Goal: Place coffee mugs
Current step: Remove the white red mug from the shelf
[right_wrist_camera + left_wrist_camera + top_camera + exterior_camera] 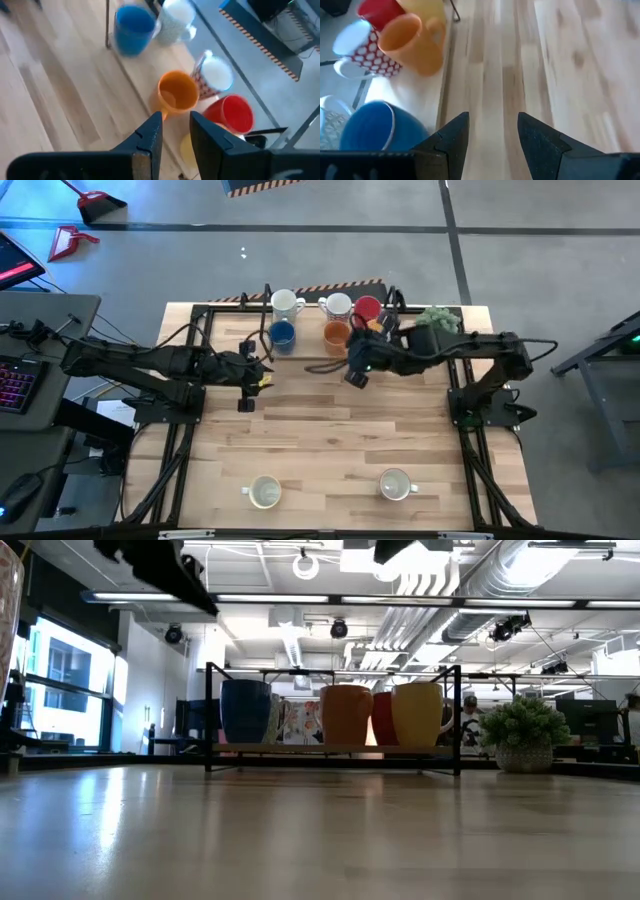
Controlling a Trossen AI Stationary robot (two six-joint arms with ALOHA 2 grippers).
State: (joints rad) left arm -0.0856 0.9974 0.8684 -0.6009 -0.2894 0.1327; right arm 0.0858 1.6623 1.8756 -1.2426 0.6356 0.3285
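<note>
Blue mug (282, 333): just ahead of the left gripper (262, 370), a little toward the back rail; the closest mug to that tool.
Left gripper state: fingers (452, 137) parted, nothing between them, only bare wooden table (330, 440) showing in the gap.
Orange mug (336, 333): right in front of the right gripper (356, 372), standing upright, mouth up, handle side turned toward that tool.
Right gripper state: fingers (150, 135) set a narrow gap apart, empty, aimed at the orange mug's near wall.
Nearer arm: I'd judge the right one for the orange mug, the left one for the blue.
Back cluster: blue, plain white (285, 302), dotted white (337, 305), orange, red (367, 308) and yellow (418, 714) mugs grouped inside the black frame (330, 672), none visibly holding anything.
Front mugs: two cream ones (264, 492) (395, 484) well apart from both tools, near the table's front edge, insides bare as far as I can see.
</note>
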